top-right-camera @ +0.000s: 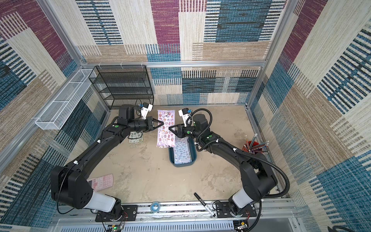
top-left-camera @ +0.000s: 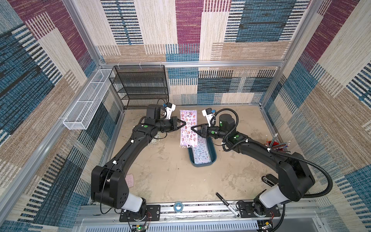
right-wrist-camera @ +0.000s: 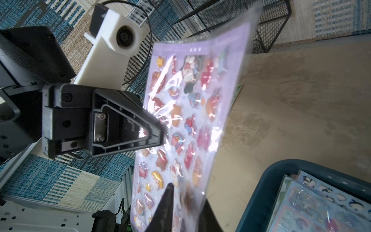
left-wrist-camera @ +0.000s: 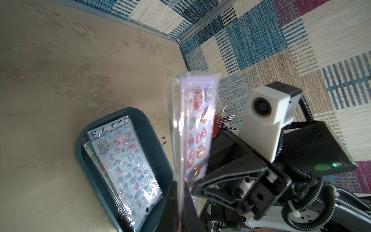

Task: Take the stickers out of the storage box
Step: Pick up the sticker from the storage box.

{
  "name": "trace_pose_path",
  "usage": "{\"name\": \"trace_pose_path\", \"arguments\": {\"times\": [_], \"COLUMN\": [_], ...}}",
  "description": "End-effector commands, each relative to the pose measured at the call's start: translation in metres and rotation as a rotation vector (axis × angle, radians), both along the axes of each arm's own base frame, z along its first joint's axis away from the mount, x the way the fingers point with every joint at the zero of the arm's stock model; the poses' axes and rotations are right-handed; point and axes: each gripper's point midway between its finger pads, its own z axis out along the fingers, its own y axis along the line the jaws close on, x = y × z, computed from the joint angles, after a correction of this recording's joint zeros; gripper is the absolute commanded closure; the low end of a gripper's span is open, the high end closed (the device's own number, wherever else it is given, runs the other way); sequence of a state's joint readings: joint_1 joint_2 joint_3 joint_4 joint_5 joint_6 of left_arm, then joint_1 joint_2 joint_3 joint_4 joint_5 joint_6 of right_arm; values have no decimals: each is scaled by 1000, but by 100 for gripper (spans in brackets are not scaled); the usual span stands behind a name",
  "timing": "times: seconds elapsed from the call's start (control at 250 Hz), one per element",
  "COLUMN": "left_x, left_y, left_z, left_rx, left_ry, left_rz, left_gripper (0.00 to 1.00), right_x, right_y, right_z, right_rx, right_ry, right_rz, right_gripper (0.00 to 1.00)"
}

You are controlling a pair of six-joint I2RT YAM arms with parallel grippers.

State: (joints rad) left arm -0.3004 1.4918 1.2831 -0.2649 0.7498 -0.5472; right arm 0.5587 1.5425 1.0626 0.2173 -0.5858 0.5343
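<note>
Our left end effector [top-left-camera: 184,124] is pinched on one edge of the lilac sticker sheet [top-left-camera: 187,138], held up near the storage box [top-left-camera: 200,165] where the other stickers [top-left-camera: 199,153] lie. The right end effector [top-left-camera: 192,128] sits at the opposite edge; it's opening. We'd let it open fully before pulling left.

Lilac sticker sheet [top-left-camera: 187,118] aloft; stickers [top-left-camera: 200,153] stacked in teal storage box [top-left-camera: 213,150].
</note>
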Motion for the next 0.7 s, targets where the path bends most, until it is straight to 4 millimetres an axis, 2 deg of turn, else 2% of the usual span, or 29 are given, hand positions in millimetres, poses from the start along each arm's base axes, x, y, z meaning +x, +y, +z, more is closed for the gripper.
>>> {"name": "trace_pose_path", "arguments": {"times": [0.0,0.088,0.196,0.452,0.696], "left_x": [-3,-3,-4,-2,5], "left_y": [3,7,14,39,85], "left_z": [1,0,-4,-22,-45], "left_rx": [42,68,106,201,321], "left_ry": [-32,-32,-25,24,88], "left_rz": [-12,3,28,99,242], "left_gripper": [100,100,100,100,100], "right_x": [11,13,15,17,16], "right_y": [-6,-8,-12,-27,-50], "right_z": [-1,-3,-7,-15,-39], "right_rx": [-41,-53,-67,-123,-235], "right_ry": [-25,-28,-26,-40,-46], "right_rz": [-67,-83,-107,-180,-269], "right_gripper": [69,60,55,49,45]}}
